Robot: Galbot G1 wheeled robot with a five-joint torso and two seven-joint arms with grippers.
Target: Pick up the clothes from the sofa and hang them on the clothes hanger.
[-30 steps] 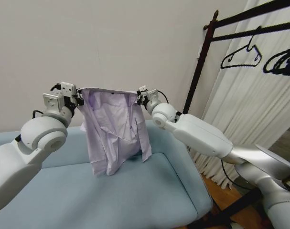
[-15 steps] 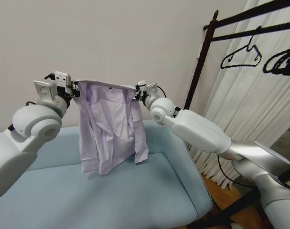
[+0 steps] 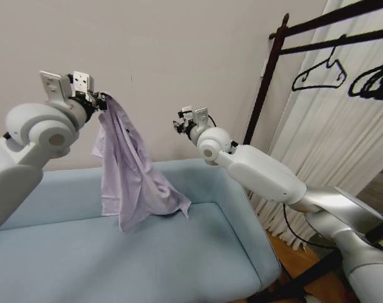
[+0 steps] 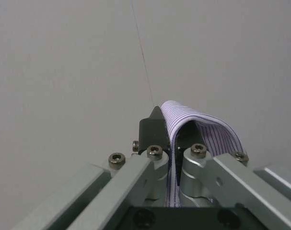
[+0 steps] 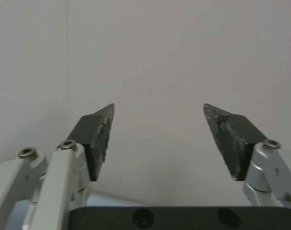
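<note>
Holding the shirt (image 3: pixel 125 177) aloft by one point is the step in hand: the left gripper (image 3: pixel 96 100) is raised at the robot's upper left, clamped on a fold of the striped fabric; in the left wrist view the cloth (image 4: pixel 198 124) loops over and down between the closed fingers of that gripper (image 4: pixel 171 139). The garment hangs from this single hold as a bunched drape, clear of the sofa (image 3: pixel 197 252) along most of its length; its lower edge trails toward the front of the backrest, near the seat; contact with the cushion cannot be confirmed.

The right gripper (image 3: pixel 185 120) is raised near the centre, well apart from the shirt; in the right wrist view its fingers (image 5: pixel 99 132) stand wide apart with nothing between them and the plain wall beyond.

Judgement: the pick-up from the sofa is done; the hanging is not yet begun. The clothes rack (image 3: pixel 267 82) stands to the robot's right, with a black hanger (image 3: pixel 317 74) on its upper rail, well apart from the shirt and higher than both grippers. The next move calls for the free right gripper to go up toward the rack and its hangers, while the left keeps its single hold; it also calls for travel or a turn to the right; the trailing hem should be kept clear of the sofa.
</note>
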